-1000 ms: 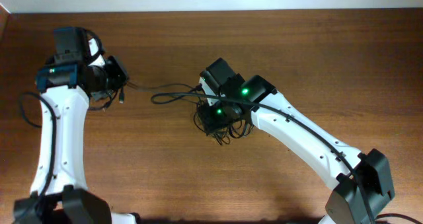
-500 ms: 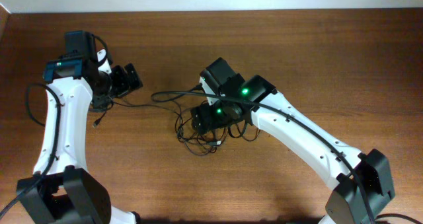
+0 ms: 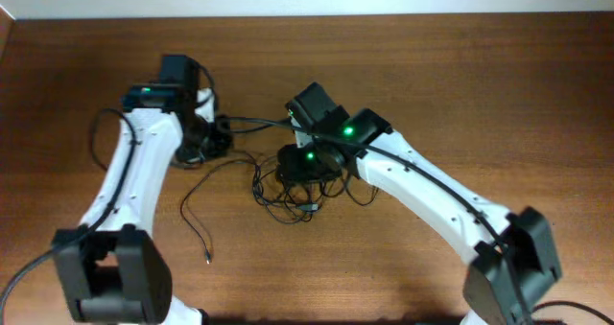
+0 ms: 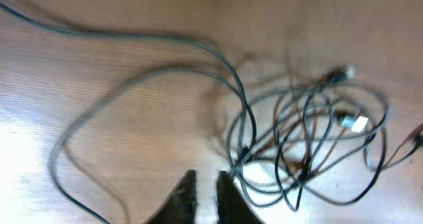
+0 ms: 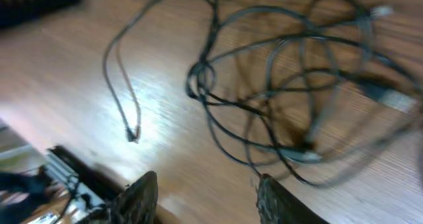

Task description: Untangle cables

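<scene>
Your cables (image 3: 293, 202) lie bunched on the counter (image 3: 480, 76) at the middle of the overhead frame, just below the right tool (image 3: 302, 164). One loose strand (image 3: 187, 210) trails off to the lower left and ends in a small plug.

In the right wrist view, the right tool (image 5: 206, 181) stands open and holds nothing. The knot (image 5: 291, 85) fills the upper right just ahead of it and spreads side to side.

The left tool (image 4: 206, 176) sits at the bottom edge of its own view. Its fingers are drawn almost together and you see no cord between them. The tangle (image 4: 304, 138) lies up and to the right of it.

The right arm is the nearer one to the knot. The left arm is nearer the loose strand, so that strand looks like the one for it to draw leftward, away from the bunch.
</scene>
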Motion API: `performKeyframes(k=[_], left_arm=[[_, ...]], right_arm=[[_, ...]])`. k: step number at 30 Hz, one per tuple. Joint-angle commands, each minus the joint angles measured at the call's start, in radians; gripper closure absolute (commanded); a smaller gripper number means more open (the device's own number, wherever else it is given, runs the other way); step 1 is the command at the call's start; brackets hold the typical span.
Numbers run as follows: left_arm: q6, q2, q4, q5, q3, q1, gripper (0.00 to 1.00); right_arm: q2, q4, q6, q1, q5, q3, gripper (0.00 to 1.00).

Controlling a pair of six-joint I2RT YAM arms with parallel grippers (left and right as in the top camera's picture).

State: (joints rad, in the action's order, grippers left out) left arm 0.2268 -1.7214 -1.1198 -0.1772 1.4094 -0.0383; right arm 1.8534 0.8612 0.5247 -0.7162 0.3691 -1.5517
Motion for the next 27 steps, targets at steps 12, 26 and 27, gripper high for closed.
performKeyframes(k=[12,26,27], left_arm=[[-0.019,-0.116,0.221,-0.228,-0.220,-0.058,0.78],[-0.020,-0.169,0.156,-0.167,-0.209,-0.097,0.80],[-0.020,-0.169,0.143,-0.167,-0.196,-0.097,0.80]], right_arm=[[0.108,0.209,-0.280,0.273,0.389,0.004,0.64],[0.113,0.239,-0.311,0.244,0.352,0.011,0.62],[0.113,0.240,-0.311,0.244,0.340,0.011,0.62]])
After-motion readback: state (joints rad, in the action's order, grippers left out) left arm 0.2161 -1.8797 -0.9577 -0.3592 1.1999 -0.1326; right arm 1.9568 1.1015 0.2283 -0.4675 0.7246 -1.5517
